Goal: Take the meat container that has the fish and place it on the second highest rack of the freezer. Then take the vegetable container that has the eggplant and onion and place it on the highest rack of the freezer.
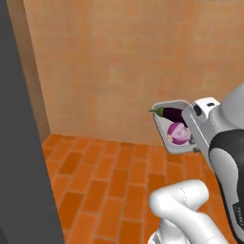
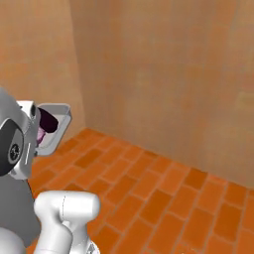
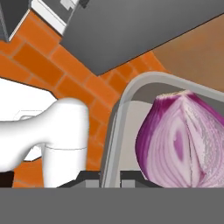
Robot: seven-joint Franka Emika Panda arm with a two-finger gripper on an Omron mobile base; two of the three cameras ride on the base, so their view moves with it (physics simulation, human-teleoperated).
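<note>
The gripper point(image 3: 110, 177) is closed tight on the rim of the vegetable container point(image 1: 167, 138), its two dark tips pinching the grey wall from either side at the bottom of the hand view. The container point(image 2: 60, 121) is held up in the air, well above the orange brick floor point(image 1: 109, 181) and roughly level so its open face looks up. Inside it, the dark purple eggplant point(image 1: 170, 113) lies along one edge and the cut red onion point(image 1: 177, 133) sits just beside it; in the hand view the onion point(image 3: 181, 135) shows its purple and white layers right beside the rim. An orange wall point(image 1: 119, 66) stands behind, and a dark grey panel point(image 1: 19, 143) rises at the left of the left base view.
</note>
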